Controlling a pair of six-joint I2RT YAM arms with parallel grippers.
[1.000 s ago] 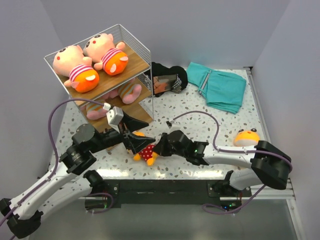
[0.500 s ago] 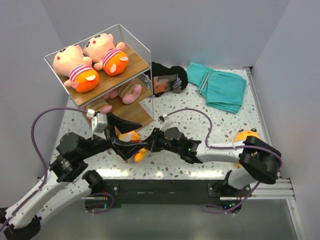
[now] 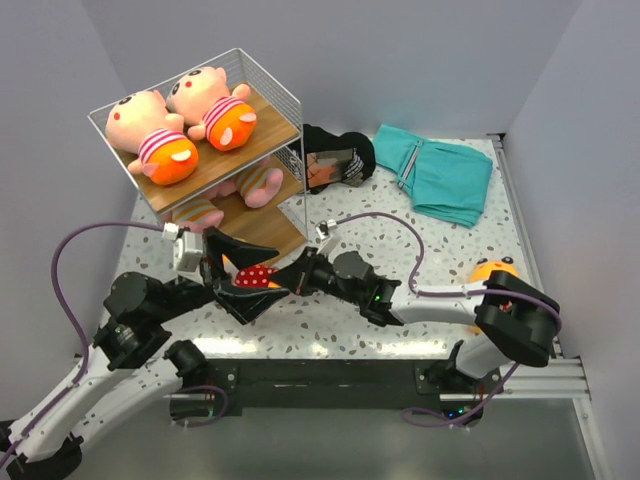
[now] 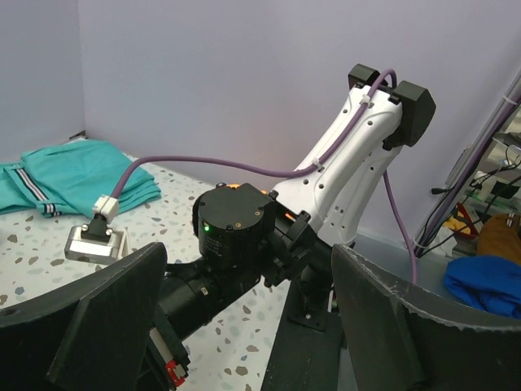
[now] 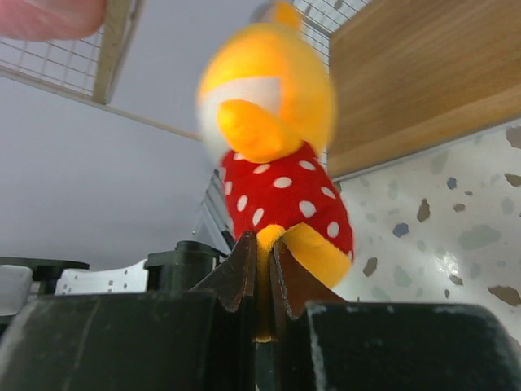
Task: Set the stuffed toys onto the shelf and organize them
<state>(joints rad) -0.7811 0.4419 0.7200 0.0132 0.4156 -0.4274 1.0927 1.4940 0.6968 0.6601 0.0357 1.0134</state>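
Note:
My right gripper (image 3: pixel 283 282) is shut on the yellow leg of a stuffed toy (image 3: pixel 255 277) with an orange-yellow head and a red polka-dot outfit. It holds the toy well above the table in front of the shelf (image 3: pixel 278 132). In the right wrist view the toy (image 5: pixel 277 175) stands above the closed gripper (image 5: pixel 262 252). My left gripper (image 3: pixel 268 270) is open, with its fingers well above the toy and the right gripper (image 4: pixel 232 228). Two pink toys (image 3: pixel 150 135) (image 3: pixel 215 105) lie on the top board and two more (image 3: pixel 255 185) (image 3: pixel 195 215) lie below. Another orange-headed toy (image 3: pixel 493 270) lies at the right.
A folded teal cloth (image 3: pixel 440 170) and a black bundle (image 3: pixel 335 155) lie at the back of the table. The shelf's lower wooden board (image 5: pixel 423 90) and wire mesh (image 5: pixel 49 65) are close ahead of the right gripper. Purple cables loop over both arms.
My right gripper has carried the polka-dot toy left toward the shelf. My left arm has drawn back to the left, and its open fingers are now well above the toy.

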